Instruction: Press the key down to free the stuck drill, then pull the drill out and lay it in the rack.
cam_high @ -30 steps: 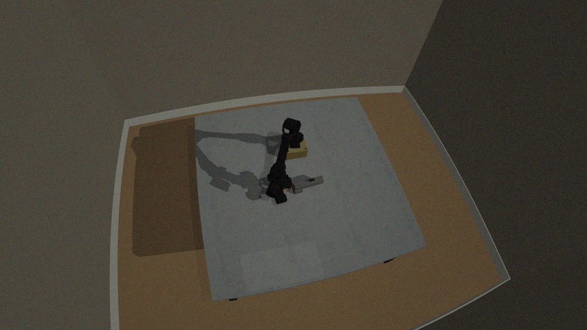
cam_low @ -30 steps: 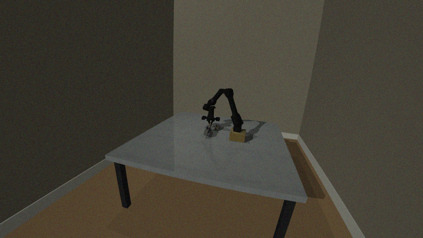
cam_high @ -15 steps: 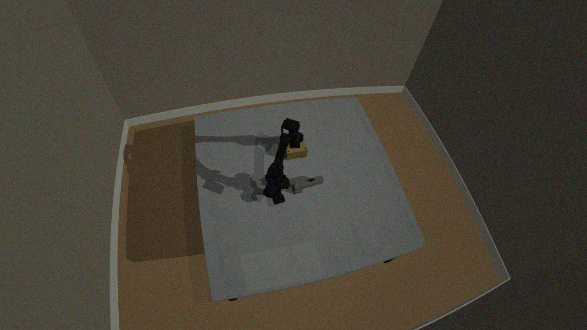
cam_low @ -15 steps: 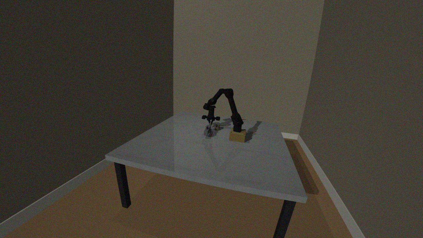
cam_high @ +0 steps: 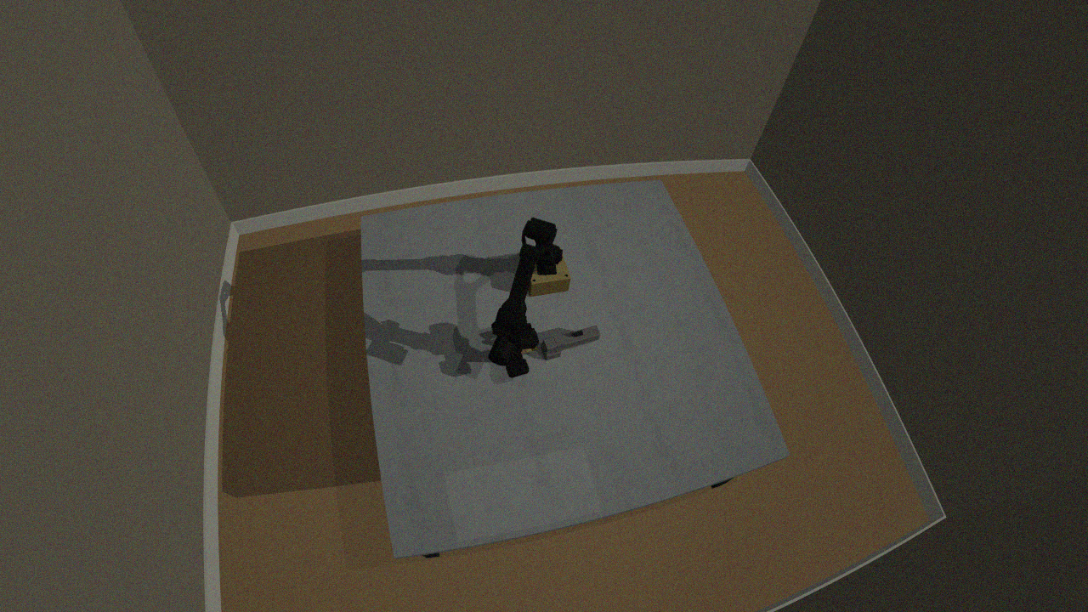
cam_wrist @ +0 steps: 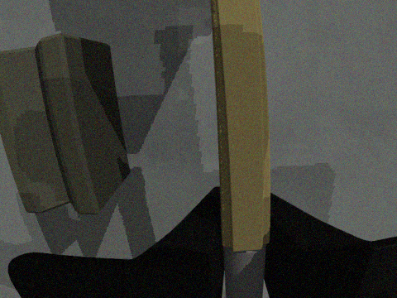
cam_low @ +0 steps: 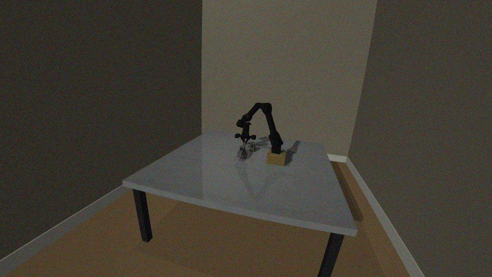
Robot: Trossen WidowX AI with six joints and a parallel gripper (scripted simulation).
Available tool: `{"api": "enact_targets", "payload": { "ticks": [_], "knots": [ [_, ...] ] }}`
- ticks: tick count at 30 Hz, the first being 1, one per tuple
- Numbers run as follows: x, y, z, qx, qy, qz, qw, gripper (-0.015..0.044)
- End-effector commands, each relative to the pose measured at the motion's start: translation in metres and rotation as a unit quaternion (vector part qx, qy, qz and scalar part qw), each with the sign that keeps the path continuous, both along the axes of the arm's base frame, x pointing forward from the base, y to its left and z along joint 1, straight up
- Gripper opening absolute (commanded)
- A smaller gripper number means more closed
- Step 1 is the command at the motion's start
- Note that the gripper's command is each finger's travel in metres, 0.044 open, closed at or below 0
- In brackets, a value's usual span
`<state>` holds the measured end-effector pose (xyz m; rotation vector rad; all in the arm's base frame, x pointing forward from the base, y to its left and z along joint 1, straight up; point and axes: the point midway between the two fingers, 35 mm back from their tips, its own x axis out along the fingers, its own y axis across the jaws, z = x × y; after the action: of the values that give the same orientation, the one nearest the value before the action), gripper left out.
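The yellow drill (cam_wrist: 246, 124) is a long straight bar that runs down the wrist view and ends in a grey part between the black fingers. My gripper (cam_wrist: 235, 195) (cam_low: 245, 144) points down and is shut on the drill. The far end of the drill is outside the wrist view. The brownish rack (cam_wrist: 83, 124) (cam_low: 252, 148), with two upright pieces, stands on the table to the left of the drill in the wrist view. A grey holder (cam_high: 574, 337) with a dark spot lies beside the gripper; I cannot make out the key for certain. The arm hides most of the fingers in the top view.
The arm's yellow base box (cam_high: 549, 286) (cam_low: 276, 158) stands on the grey-blue table (cam_high: 646, 395) (cam_low: 206, 179), close to the rack and holder. Long shadows of the arm fall across the table. Walls stand around it.
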<state>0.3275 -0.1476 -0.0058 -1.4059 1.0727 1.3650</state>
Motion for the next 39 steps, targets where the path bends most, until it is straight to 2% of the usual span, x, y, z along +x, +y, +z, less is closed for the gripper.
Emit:
{"api": "enact_targets", "payload": {
  "ticks": [1,39],
  "knots": [
    [0.000,0.000,0.003,-0.002,-0.001,0.000,1.000,0.0000],
    [-0.004,0.004,0.018,-0.002,-0.001,0.000,1.000,0.0000]
  ]
}}
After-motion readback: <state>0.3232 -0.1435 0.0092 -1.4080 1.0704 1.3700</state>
